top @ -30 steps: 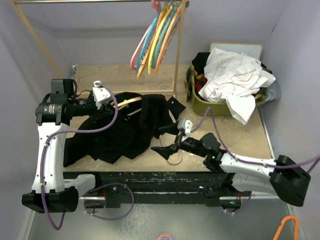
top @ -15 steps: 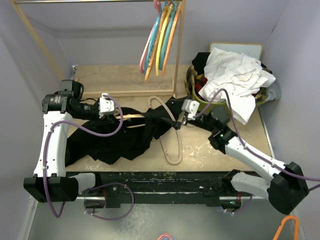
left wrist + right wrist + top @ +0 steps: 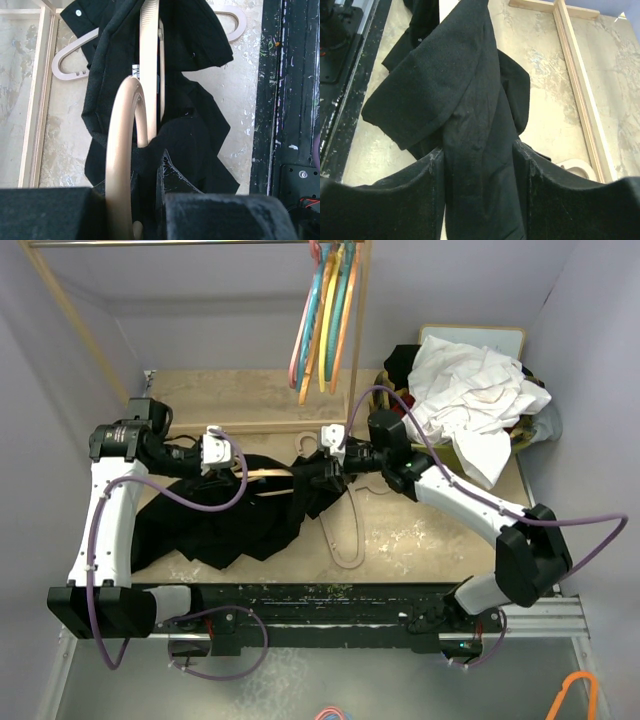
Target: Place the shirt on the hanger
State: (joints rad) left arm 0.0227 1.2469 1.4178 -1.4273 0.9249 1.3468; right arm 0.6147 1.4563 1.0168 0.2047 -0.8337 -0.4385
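Observation:
The black shirt point(image 3: 225, 525) lies heaped at the table's left and is lifted at its right end over the cream-beige hanger point(image 3: 264, 472). My left gripper point(image 3: 236, 466) is shut on the hanger. In the left wrist view the hanger's tube point(image 3: 121, 150) runs up between the fingers point(image 3: 172, 182), with the shirt point(image 3: 195, 130) draped round it. My right gripper point(image 3: 322, 470) meets the shirt's raised right end. In the right wrist view a fold of shirt point(image 3: 477, 150) fills the gap of the right gripper point(image 3: 479, 200) and touches both fingers point(image 3: 420, 200).
A pinkish-tan hanger point(image 3: 347, 538) lies flat on the table under the right arm. Several coloured hangers point(image 3: 325, 315) hang from a wooden rack point(image 3: 355, 350) at the back. A green basket point(image 3: 420, 455) with white cloth point(image 3: 470, 390) stands at back right.
My right arm has moved back across the table to the shirt's raised end, and its jaws have narrowed onto the fabric. The left arm keeps hold of the hanger.

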